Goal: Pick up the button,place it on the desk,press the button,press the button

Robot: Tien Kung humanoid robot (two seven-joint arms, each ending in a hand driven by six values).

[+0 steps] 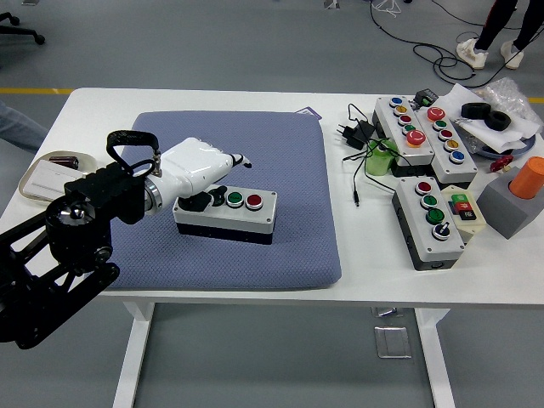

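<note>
the white-shelled left hand hangs over the left end of the grey control box, its fingers loosely spread and gripping nothing; dark fingertips sit at the box's left top edge, though whether they touch it cannot be told. the box lies flat on the blue-grey quilted mat, near the mat's front-left part, with a green button and a red button both uncovered. the mat's far half and right side are bare, leaving open room around the box on three sides. the white tabletop shows a clear strip between the mat's right edge and the cluster of grey multi-button control boxes on the right. a shallow beige tray rests near the tabletop's left edge, partly hidden behind the black arm.
</note>
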